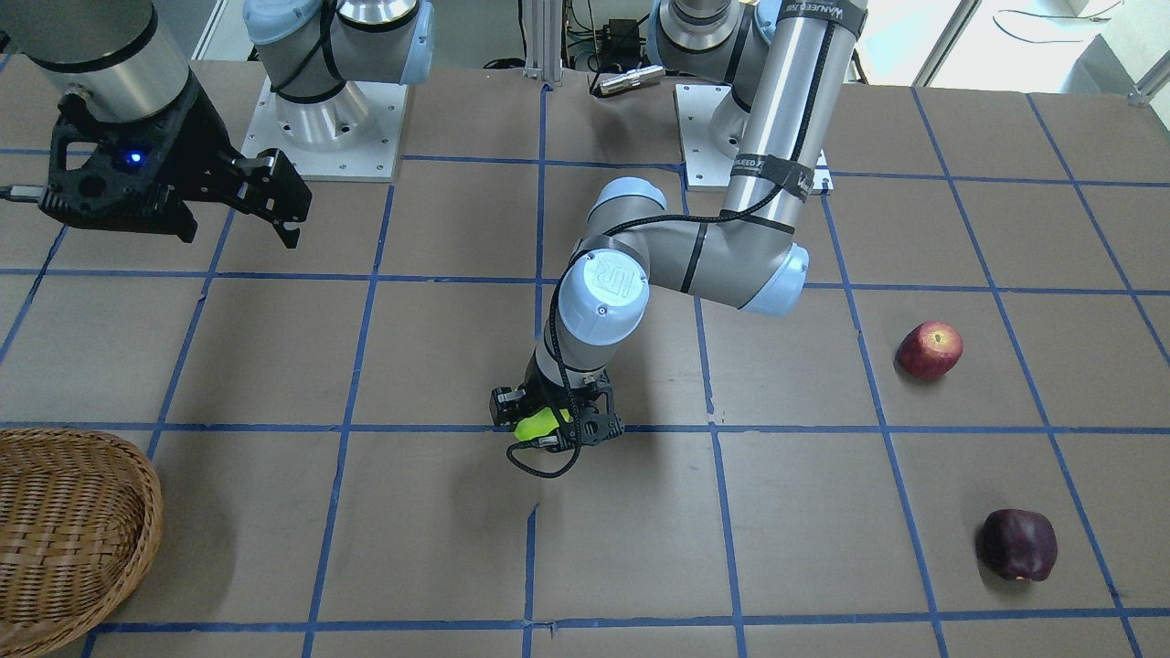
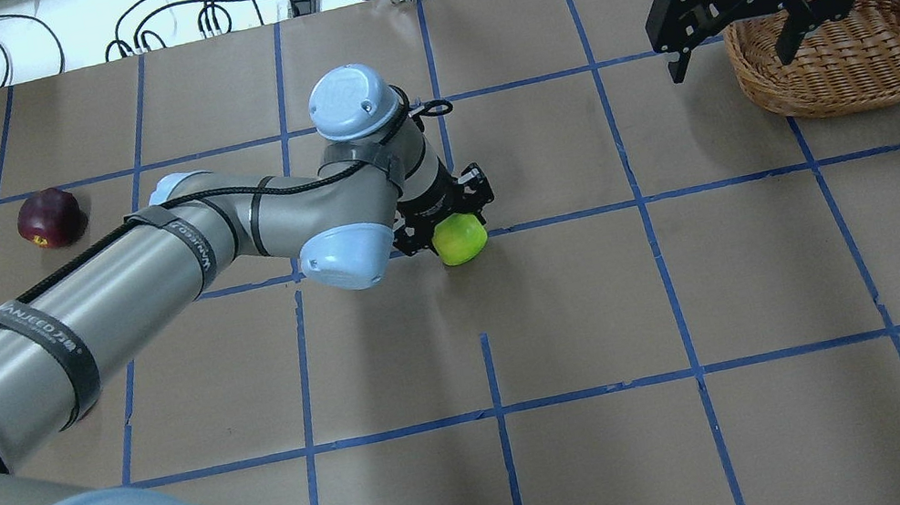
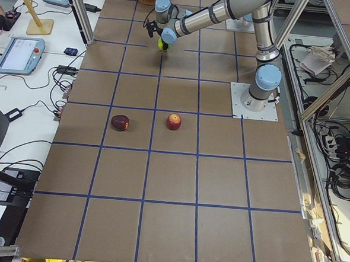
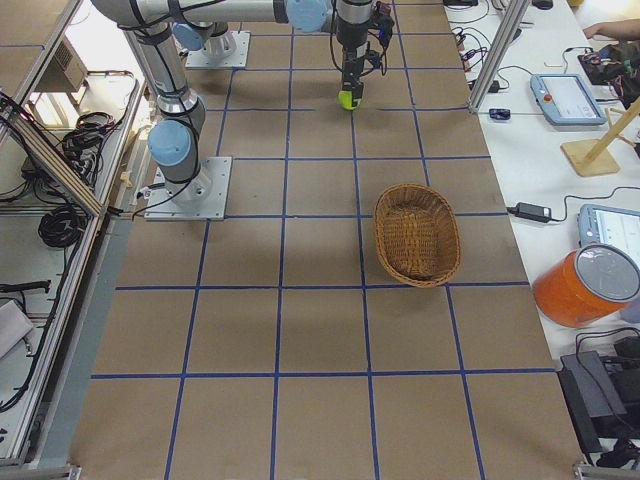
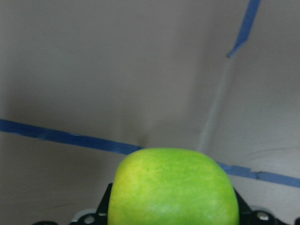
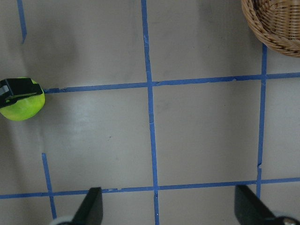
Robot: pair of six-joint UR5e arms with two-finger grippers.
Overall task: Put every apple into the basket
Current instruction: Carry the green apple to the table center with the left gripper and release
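Note:
My left gripper (image 2: 453, 226) is shut on the lime green apple (image 2: 461, 238) near the table's middle, low over the surface; I cannot tell if it touches. The apple also shows in the front view (image 1: 537, 425), shows at the bottom middle of the left wrist view (image 5: 173, 187) and sits at the left edge of the right wrist view (image 6: 21, 105). My right gripper (image 2: 730, 66) is open and empty, raised beside the wicker basket (image 2: 848, 92). The red apple (image 1: 930, 350) and the maroon apple (image 1: 1018, 545) lie apart on the table on my left side.
The two arm bases (image 1: 320, 119) stand at the table's robot edge. The basket sits at my far right (image 1: 137, 512). Tablets and an orange container (image 4: 585, 285) lie on a side bench beyond the table's operator edge.

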